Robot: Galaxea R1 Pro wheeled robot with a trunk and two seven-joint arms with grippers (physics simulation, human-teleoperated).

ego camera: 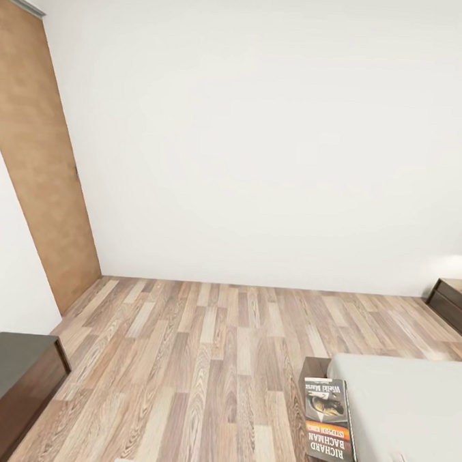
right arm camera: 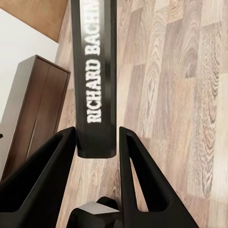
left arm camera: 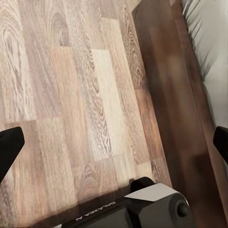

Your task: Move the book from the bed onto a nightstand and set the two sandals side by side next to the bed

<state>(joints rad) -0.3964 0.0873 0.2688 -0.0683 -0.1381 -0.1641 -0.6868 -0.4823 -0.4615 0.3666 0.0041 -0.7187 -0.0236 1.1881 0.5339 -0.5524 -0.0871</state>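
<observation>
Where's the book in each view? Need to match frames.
Head view: the book sits lower right, at the bed edge, cover up.
Left wrist view: not in it.
Right wrist view: top centre, spine reading RICHARD BACH, held between the right hand fingers.
Shared landmark: the wood-plank floor.

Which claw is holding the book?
The right gripper: it clamps the book by its spine. The left gripper hangs wide open above the floor.
</observation>
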